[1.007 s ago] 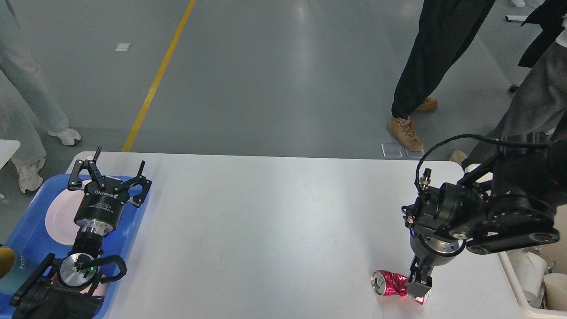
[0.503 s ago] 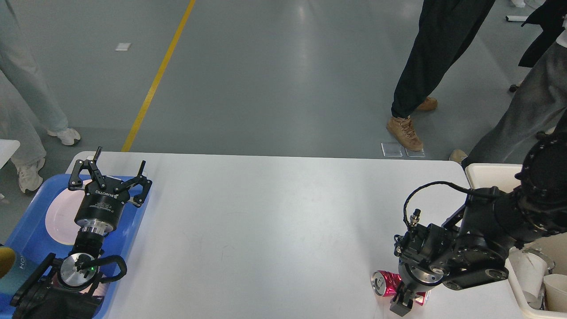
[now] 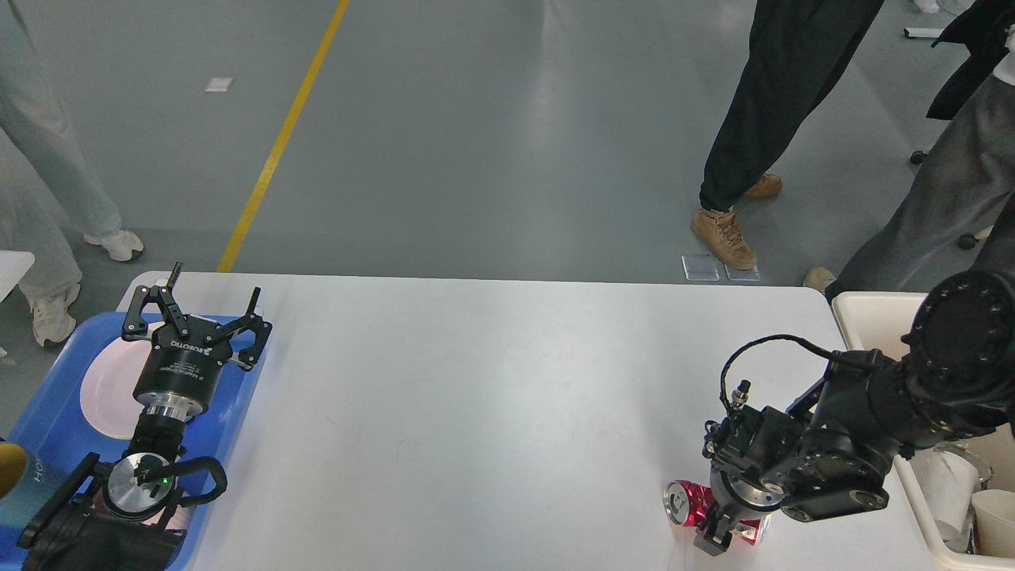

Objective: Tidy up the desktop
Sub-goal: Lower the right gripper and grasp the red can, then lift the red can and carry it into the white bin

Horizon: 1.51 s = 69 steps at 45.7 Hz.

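Note:
The white desktop (image 3: 492, 412) fills the middle of the head view. A crushed red can (image 3: 687, 507) lies on its side near the front right edge. My right gripper (image 3: 725, 531) points down onto the can. One finger (image 3: 708, 542) shows on the can's near side; the other is hidden, so I cannot tell whether the jaws are closed on it. My left gripper (image 3: 208, 295) is open and empty. It hovers over the far end of the blue tray (image 3: 47, 412) at the left.
A pink plate (image 3: 107, 388) lies in the blue tray. A cream bin (image 3: 868, 317) with paper cups (image 3: 947, 484) stands off the desktop's right edge. People's legs stand beyond the far edge, at right and at far left.
My right arm has dropped lower, bringing the gripper down around the can. The can has stayed in place. The left arm has not moved.

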### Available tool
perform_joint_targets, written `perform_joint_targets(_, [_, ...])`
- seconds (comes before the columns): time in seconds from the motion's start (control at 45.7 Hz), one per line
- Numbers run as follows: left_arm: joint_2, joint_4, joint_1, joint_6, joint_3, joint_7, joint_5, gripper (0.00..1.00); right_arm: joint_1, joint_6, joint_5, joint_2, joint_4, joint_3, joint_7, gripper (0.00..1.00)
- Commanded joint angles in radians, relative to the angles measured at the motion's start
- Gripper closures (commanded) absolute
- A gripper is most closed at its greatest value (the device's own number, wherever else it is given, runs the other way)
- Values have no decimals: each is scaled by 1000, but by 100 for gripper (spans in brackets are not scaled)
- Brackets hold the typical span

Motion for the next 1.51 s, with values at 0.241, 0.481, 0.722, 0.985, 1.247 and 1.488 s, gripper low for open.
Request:
perform_joint_targets(0.241, [0,0,0,0,-1,0,0,4,2,20,12,-5,1,-9,-1,100])
perform_joint_targets(0.481, [0,0,0,0,1,0,0,4,14,20,26,-14,6,-9,-1,100])
perform_joint_targets(0.722, [0,0,0,0,1,0,0,4,118,23,162,-54,48,-9,0,100])
perform_joint_targets(0.985, [0,0,0,0,1,0,0,4,517,327,544,-171,220,-27,15,100])
perform_joint_targets(1.247, [1,0,0,1,1,0,0,4,965,620,872,-175,314,-187,14,100])
perform_joint_targets(1.488, [1,0,0,1,1,-2,0,4,1019,617,880,-237,323,-268,14,100])
